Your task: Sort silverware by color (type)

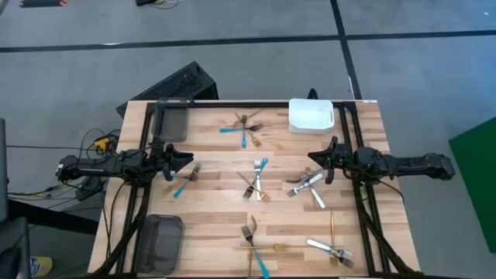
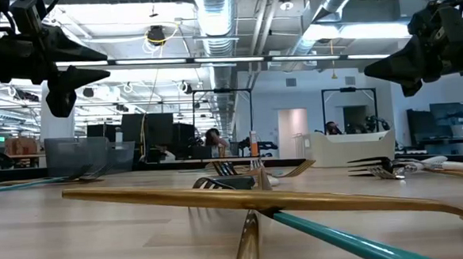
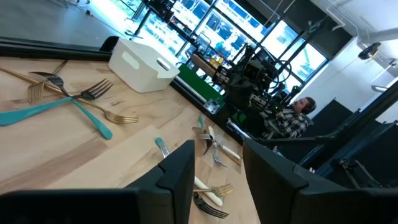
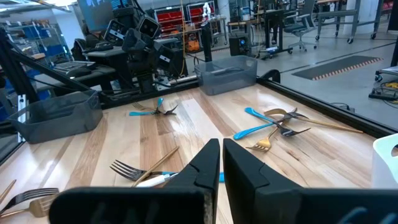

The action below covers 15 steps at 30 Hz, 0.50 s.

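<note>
The silverware lies in loose heaps on the wooden table [image 1: 217, 217]. Blue and gold pieces lie at the far middle [image 1: 244, 128]. A blue-handled piece and a fork [image 1: 186, 178] lie just under my left gripper. Mixed forks lie in the centre [image 1: 256, 180]. Silver and white pieces [image 1: 308, 186] lie beside my right gripper. More lie at the near edge [image 1: 254, 242] and the near right [image 1: 333, 248]. My left gripper [image 1: 182, 160] is open and empty above the table's left side; it also shows in its wrist view [image 3: 217, 180]. My right gripper [image 1: 318, 161] is shut and empty above the right side, as its wrist view [image 4: 222, 171] shows.
A dark tray [image 1: 172, 120] stands at the far left corner and another [image 1: 161, 240] at the near left. A white rectangular bin [image 1: 311, 115] stands at the far right. Bare wood shows between the heaps. A person [image 3: 292, 115] sits beyond the table.
</note>
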{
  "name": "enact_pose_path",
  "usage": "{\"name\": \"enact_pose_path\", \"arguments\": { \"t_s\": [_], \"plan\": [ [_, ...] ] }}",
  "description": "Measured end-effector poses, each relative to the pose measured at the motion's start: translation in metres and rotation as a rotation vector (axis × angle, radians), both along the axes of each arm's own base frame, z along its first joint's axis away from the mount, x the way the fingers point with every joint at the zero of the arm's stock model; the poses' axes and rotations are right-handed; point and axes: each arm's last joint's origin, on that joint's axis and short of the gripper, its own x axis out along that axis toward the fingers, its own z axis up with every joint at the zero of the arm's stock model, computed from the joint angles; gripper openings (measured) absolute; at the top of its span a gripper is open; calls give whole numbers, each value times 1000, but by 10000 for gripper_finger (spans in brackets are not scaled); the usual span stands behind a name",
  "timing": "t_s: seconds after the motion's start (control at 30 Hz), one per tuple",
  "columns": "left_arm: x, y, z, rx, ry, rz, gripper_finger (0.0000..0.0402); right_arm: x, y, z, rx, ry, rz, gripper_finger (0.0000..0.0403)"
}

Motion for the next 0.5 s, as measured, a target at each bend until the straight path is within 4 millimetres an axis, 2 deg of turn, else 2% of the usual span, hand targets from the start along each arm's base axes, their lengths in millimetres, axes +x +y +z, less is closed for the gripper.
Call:
{"name": "enact_pose_path", "arguments": {
  "t_s": [0.5],
  "plan": [
    [0, 0, 0, 0, -1, 5, 123, 0, 0, 0, 0, 0, 0, 48]
  ]
}}
